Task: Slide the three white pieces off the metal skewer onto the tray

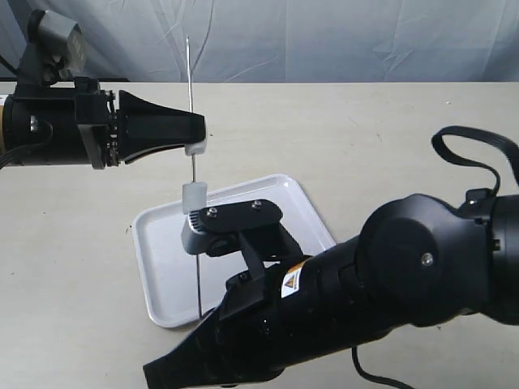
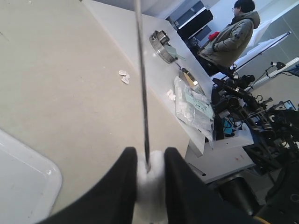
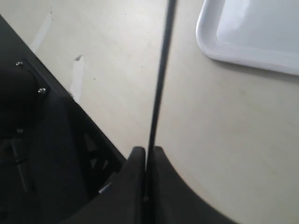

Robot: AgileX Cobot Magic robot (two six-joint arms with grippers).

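The metal skewer (image 1: 191, 97) stands upright over the tray (image 1: 162, 271). My left gripper (image 1: 197, 147) comes in from the left and is shut on a white piece (image 2: 150, 186) threaded on the skewer (image 2: 141, 84). A second white piece (image 1: 195, 196) sits lower on the rod, apart from the first and just above my right arm's wrist. My right gripper (image 3: 147, 151) is shut on the skewer's (image 3: 160, 79) lower end, near the tray's front edge (image 1: 201, 314). The tray's bare corner shows in the left wrist view (image 2: 23, 177) and its rim in the right wrist view (image 3: 252, 51).
My bulky black right arm (image 1: 389, 275) covers the tray's front right part and the table in front. A black cable (image 1: 478, 158) loops above it. A white cloth backdrop (image 1: 324, 40) hangs behind the beige table (image 1: 365, 138).
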